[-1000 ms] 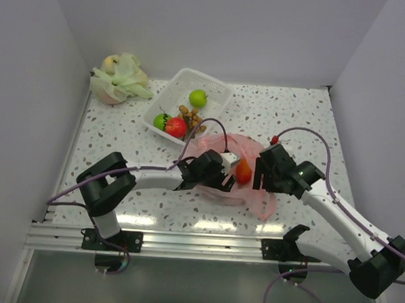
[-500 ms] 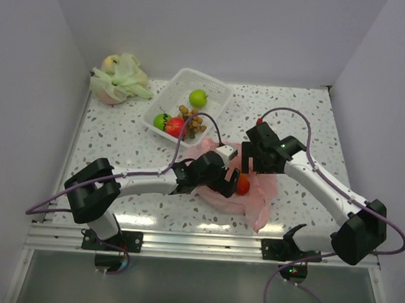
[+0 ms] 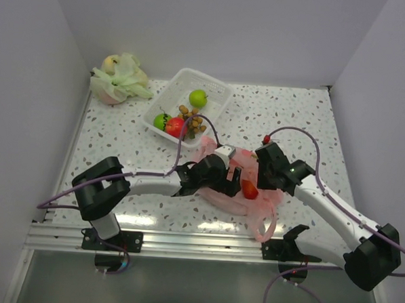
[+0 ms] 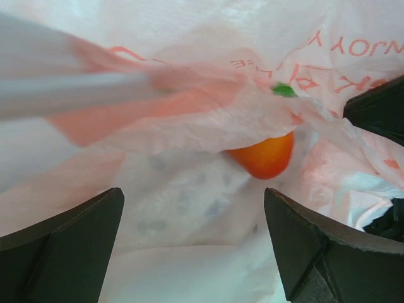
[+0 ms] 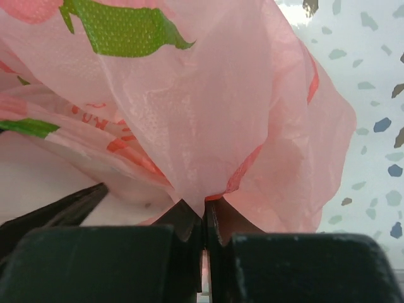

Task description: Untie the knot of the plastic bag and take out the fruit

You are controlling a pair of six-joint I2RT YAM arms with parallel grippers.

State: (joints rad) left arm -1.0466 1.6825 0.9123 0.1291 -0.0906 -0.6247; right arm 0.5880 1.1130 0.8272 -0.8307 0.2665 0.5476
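The pink plastic bag (image 3: 230,199) lies crumpled on the table between both arms. My left gripper (image 3: 236,185) reaches into its opening and stands open. In the left wrist view its fingers (image 4: 63,246) spread wide over the bag's floor, with nothing between them. An orange-red fruit (image 4: 265,156) lies just ahead of them, half under a fold of plastic, and shows as a red fruit (image 3: 249,190) from above. My right gripper (image 3: 264,176) is shut on a fold of the bag (image 5: 208,113), its jaws (image 5: 203,208) pinching the thin plastic. The knot is out of view.
A white basket (image 3: 216,91) at the back holds a green apple (image 3: 198,97), brown berries (image 3: 189,117), a red fruit (image 3: 176,126) and another green fruit (image 3: 161,120). A pale green bag (image 3: 118,76) with fruit sits in the far left corner. Walls close in three sides.
My right gripper has closed on the bag's plastic. The left gripper has opened wider and risen a little.
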